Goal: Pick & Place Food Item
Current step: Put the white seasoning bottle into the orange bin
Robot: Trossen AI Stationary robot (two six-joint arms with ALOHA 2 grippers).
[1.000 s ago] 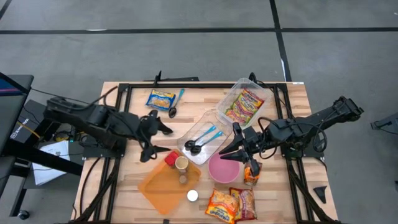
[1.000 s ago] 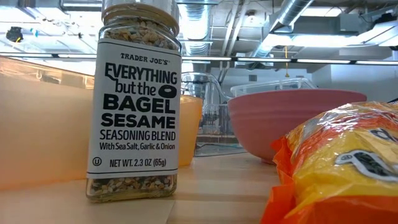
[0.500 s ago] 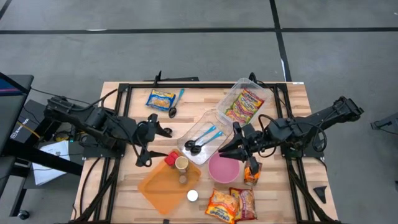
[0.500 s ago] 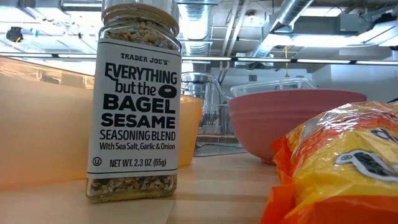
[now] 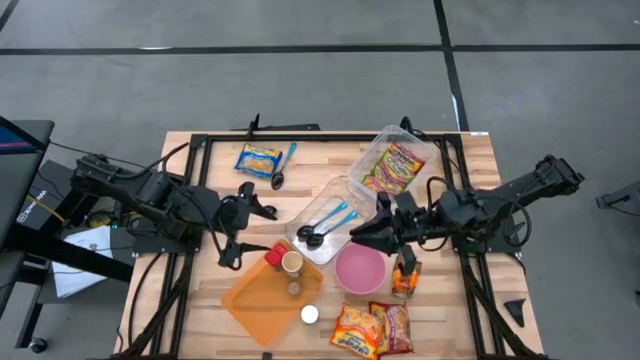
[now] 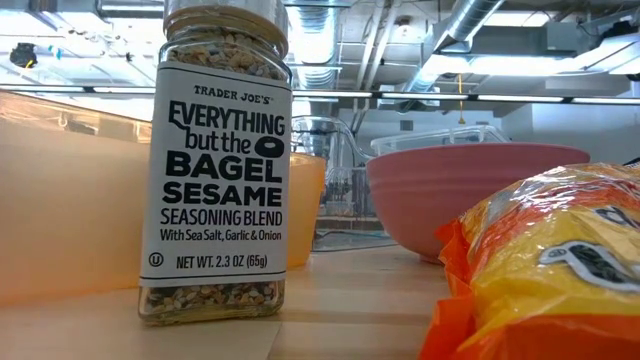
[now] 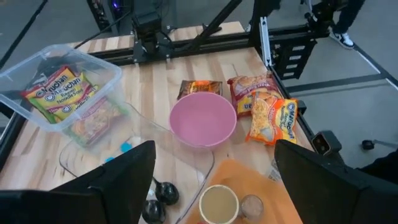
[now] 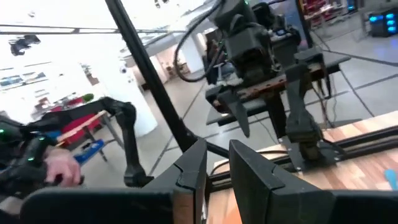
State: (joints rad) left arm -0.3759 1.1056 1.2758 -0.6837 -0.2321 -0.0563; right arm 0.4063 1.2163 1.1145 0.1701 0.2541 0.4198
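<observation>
The right claw (image 5: 362, 230) hangs above the pale wooden worktop (image 5: 470, 180) between the clear plastic tray of blue-handled black spoons (image 5: 330, 222) and the round pink plastic bowl (image 5: 360, 269), its fingers (image 8: 249, 171) nearly together with nothing between them, while the left claw (image 5: 240, 225) stands spread wide and empty beside the translucent orange plastic tray (image 5: 262, 300). An orange noodle packet (image 5: 403, 280) stands just beside the bowl, two more noodle packets (image 5: 372, 328) lie at the near edge, and another sits in the clear plastic tub (image 5: 392, 165). Only the low view reads the seasoning jar (image 6: 222, 160), and bare wood lies open along both side edges.
</observation>
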